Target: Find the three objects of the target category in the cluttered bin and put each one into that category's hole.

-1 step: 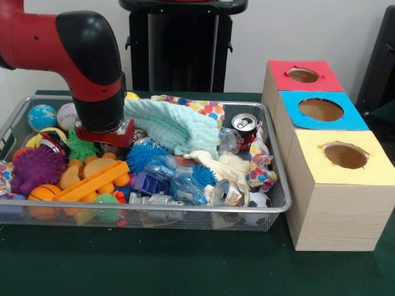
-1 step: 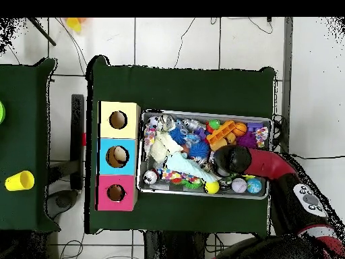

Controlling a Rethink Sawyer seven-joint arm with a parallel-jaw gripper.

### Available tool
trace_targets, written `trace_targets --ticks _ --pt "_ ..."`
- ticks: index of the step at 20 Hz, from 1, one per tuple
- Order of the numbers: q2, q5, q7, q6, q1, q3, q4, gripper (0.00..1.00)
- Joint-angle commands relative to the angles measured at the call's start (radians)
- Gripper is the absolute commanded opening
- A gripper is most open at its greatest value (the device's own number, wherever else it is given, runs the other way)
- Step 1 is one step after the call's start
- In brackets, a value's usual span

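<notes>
3 boxes [image 1: 327,154] are set against the bin's [image 1: 281,200] right edge; a can [image 1: 245,126] apparently sits in its far-right corner.

The gripper [image 1: 103,143] is sunk among the toys at the left of the front view, its tips hidden behind a green spiky ball [image 1: 80,148] and orange pieces; open or shut cannot be told. The arm [image 1: 55,43] is cut off by the upper left edge. In the overhead view the arm's black wrist covers the gripper entirely. The mint cloth [image 1: 173,126] hides whatever lies under it. The bin's [image 1: 185,209] left end runs off the frame. What sits inside the blue hole [image 2: 117,156] is perhaps an object, too small to tell.
</notes>
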Motion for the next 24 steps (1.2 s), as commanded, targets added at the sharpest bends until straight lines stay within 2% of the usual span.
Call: trace_targets --ticks 1,7,14,24 --pt "0.033 0.113 0.217 -0.036 0.085 0.025 -0.012 1.00" --pt "0.028 0.188 0.239 -0.029 0.140 0.005 -0.027 1.00" --pt "0.069 0.279 0.286 -0.086 0.208 -0.024 -0.058 1.00" --pt "0.064 0.363 0.266 -0.095 0.256 -0.067 -0.054 1.00"
